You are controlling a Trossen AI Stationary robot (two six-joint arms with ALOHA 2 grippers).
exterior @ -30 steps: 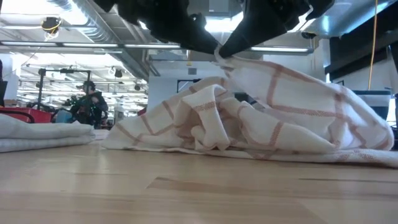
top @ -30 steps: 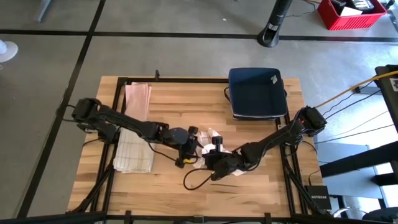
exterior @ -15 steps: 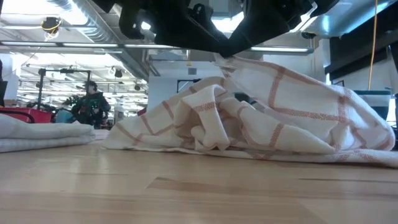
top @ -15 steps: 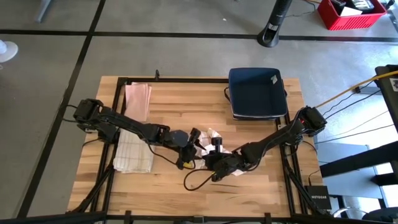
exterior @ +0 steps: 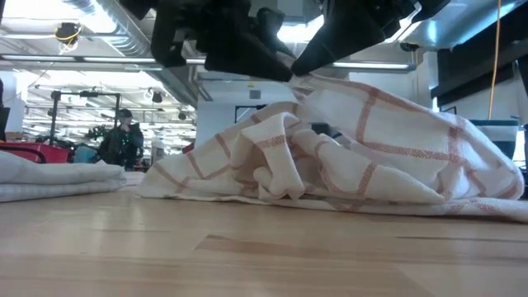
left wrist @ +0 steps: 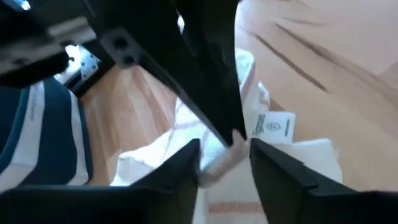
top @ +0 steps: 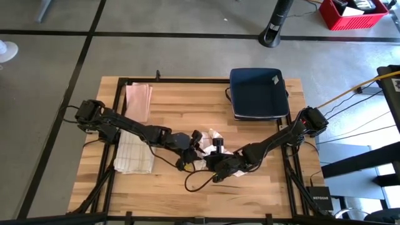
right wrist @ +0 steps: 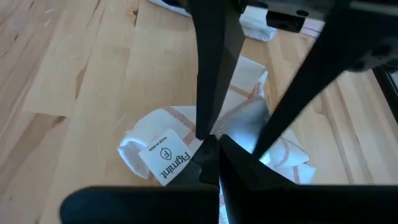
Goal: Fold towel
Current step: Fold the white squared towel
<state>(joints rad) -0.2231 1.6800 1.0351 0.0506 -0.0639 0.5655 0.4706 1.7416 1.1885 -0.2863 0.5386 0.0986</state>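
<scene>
A white towel with red checks (top: 210, 136) lies crumpled in a heap (exterior: 363, 148) at the table's middle, resting on the wood, with one part drawn up into a peak. Its label (right wrist: 165, 155) faces up. My right gripper (right wrist: 217, 149), reaching in from the right, is shut on that peak. My left gripper (left wrist: 224, 165), reaching in from the left, is open. Its two fingers stand on either side of the raised cloth, right beside the right gripper's fingertips (left wrist: 238, 134). My right gripper pinches the towel's raised peak (exterior: 295, 77) between its two shut fingers, slanting down from the table's right. The cloth rises to the fingers like a tent while the rest of the heap lies on the table. How many layers it holds I cannot tell. My left gripper has a fold of the towel (left wrist: 217, 163) in the gap between its fingers; whether they touch it I cannot tell.
Two folded towels lie at the table's left, a pink one (top: 139, 100) and a checked one (top: 134, 153). A dark blue open bin (top: 259, 94) sits at the back right. A black cable (top: 197, 181) loops near the front edge. A person (exterior: 124, 136) stands far behind.
My left gripper has rolled about its wrist while staying close beside the towel's peak. The right gripper and the towel have kept still.
</scene>
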